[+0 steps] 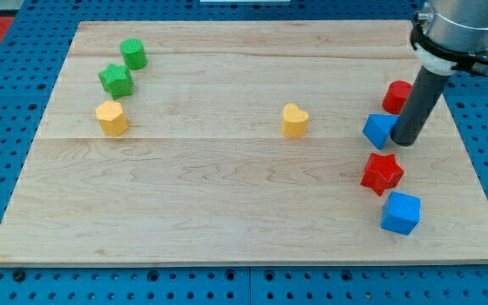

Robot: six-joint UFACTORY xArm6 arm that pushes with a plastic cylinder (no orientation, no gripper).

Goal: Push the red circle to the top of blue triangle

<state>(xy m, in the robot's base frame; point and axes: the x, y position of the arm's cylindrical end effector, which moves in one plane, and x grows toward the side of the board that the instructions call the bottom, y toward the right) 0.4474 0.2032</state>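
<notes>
The red circle (396, 96) sits near the view's right edge, partly hidden behind my rod. The blue triangle (379, 130) lies just below and left of it, almost touching it. My tip (405, 142) rests on the board right against the blue triangle's right side, below the red circle.
A red star (382, 172) and a blue cube (400, 212) lie below the tip. A yellow heart (294, 120) is at the board's middle. At the view's left are a green cylinder (133, 53), a green star (116, 80) and a yellow pentagon-like block (111, 118).
</notes>
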